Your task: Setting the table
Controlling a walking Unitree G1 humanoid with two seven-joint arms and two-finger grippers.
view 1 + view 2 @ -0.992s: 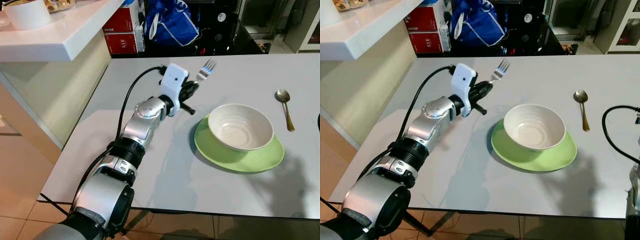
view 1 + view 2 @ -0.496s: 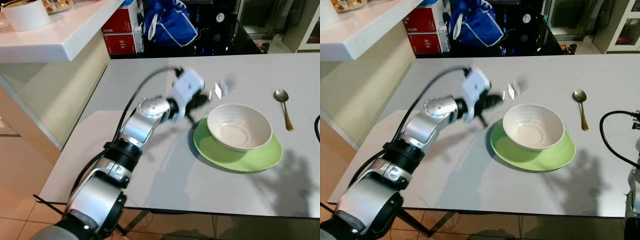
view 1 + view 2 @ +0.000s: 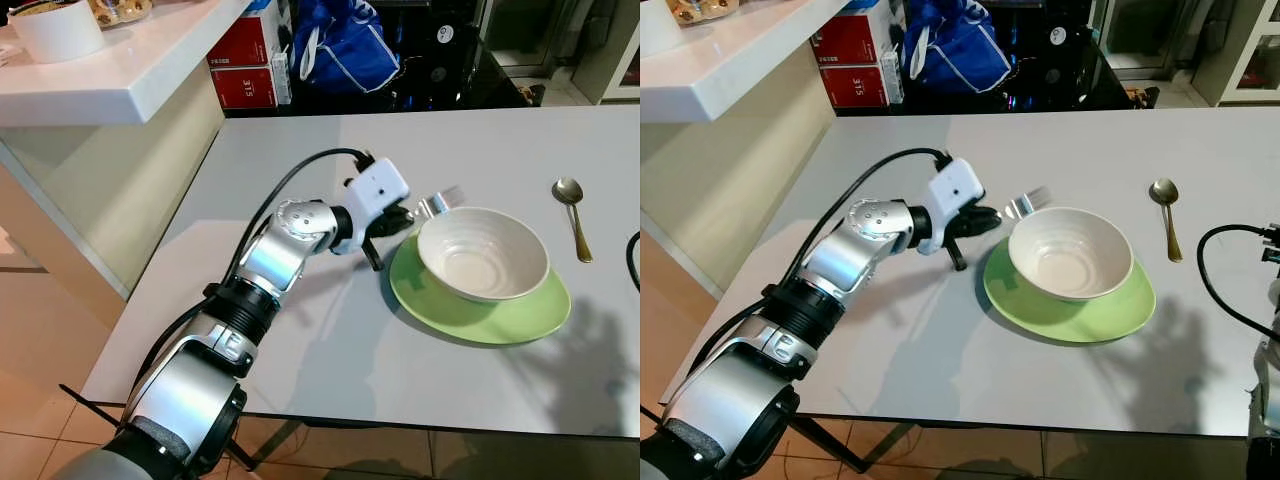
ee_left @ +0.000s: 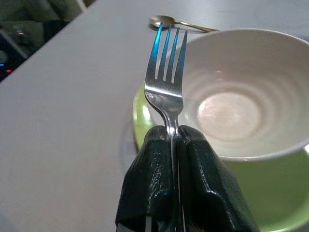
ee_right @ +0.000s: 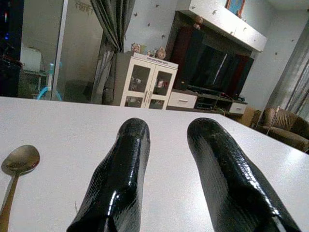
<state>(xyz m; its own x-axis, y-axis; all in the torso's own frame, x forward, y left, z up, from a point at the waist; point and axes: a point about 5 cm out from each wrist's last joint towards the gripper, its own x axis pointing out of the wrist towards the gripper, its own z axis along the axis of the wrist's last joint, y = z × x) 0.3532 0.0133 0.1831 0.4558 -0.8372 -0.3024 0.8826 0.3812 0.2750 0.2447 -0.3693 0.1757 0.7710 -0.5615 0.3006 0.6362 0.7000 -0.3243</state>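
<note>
The left claw (image 4: pixel 172 159) is clamped on the fork (image 4: pixel 166 79) by its handle, tines pointing outward, holding it low over the tabletop (image 3: pixel 300 330) just left of the green plate (image 3: pixel 480 305) and white bowl (image 3: pixel 483 255), apparently to lay it beside them. Farther right, the spoon (image 3: pixel 573 212) lies flat; the right claw (image 5: pixel 166 179) hovers with fingers apart.

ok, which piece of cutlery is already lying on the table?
The spoon, lying right of the bowl. The fork is off the table, clamped in the left pincer.
</note>
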